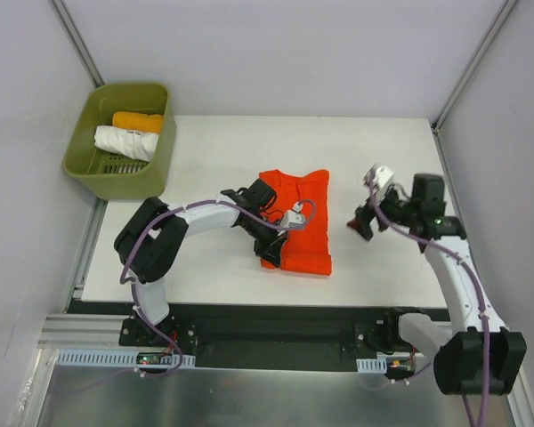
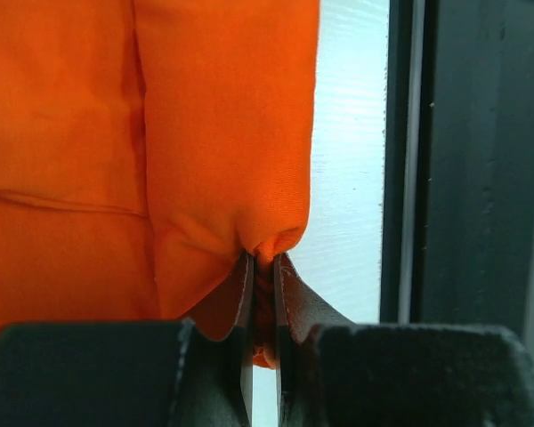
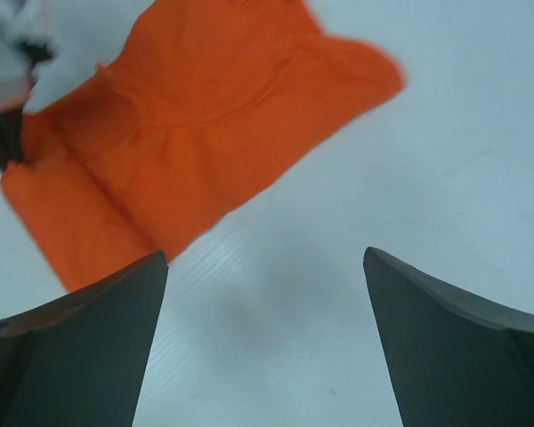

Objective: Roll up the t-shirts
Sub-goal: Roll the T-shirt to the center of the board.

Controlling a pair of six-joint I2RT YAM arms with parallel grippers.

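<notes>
At the near edge of the white table (image 1: 383, 276), the left gripper (image 2: 262, 356) is closed tightly on a pinch of the red-orange t-shirt (image 2: 205, 133), and the cloth bunches between its two fingers. From above, this grip is at the near left corner of the shirt, which lies folded into a long shape in the middle of the table. The right gripper (image 3: 265, 258) hangs over bare table, to the right of the shirt and apart from it. Its fingers are spread wide, with nothing between them. At the far left corner stands a green basket (image 1: 84, 173). Inside it lie two rolled shirts side by side, touching: a white t-shirt (image 1: 125, 142) nearer, and a yellow-orange t-shirt (image 1: 138, 121) behind it.
</notes>
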